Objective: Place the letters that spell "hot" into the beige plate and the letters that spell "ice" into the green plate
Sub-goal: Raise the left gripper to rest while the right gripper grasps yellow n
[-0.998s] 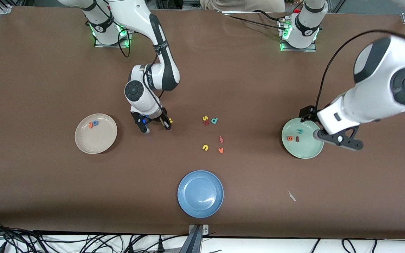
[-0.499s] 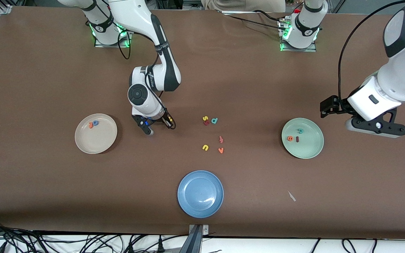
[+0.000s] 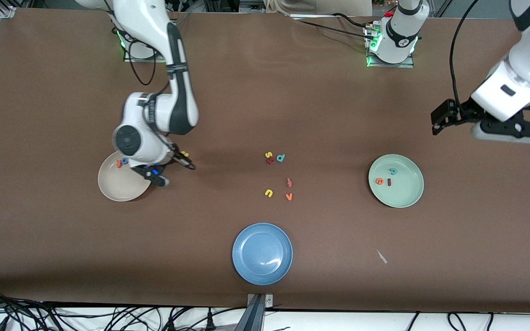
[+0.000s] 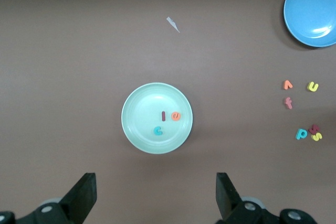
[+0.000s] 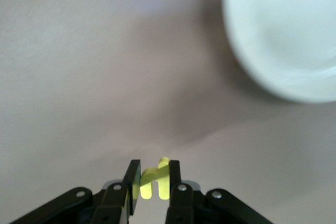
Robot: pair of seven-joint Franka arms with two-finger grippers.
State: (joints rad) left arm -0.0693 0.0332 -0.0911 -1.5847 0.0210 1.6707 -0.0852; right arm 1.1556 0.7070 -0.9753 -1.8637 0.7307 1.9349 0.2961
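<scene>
My right gripper (image 3: 185,159) is shut on the yellow h (image 5: 155,181) and hangs over the table just off the beige plate's (image 3: 117,189) rim, on the side toward the loose letters. In that plate lie the blue o (image 3: 125,161) and the orange t (image 3: 119,163). The green plate (image 3: 408,196) holds the teal c (image 3: 393,171), the orange e (image 3: 379,181) and the dark red i (image 3: 389,182). My left gripper (image 4: 155,198) is open and empty, high over bare table beside the green plate (image 4: 137,129).
A blue plate (image 3: 262,253) sits near the front edge. Loose letters lie mid-table: yellow s (image 3: 268,155), teal d (image 3: 280,158), orange f (image 3: 289,182), yellow u (image 3: 268,193), orange v (image 3: 289,196). A white scrap (image 3: 381,256) lies nearer the front camera than the green plate.
The right arm has carried the yellow h from mid-table toward the beige plate. The left arm has pulled up and away from the green plate toward its own end of the table.
</scene>
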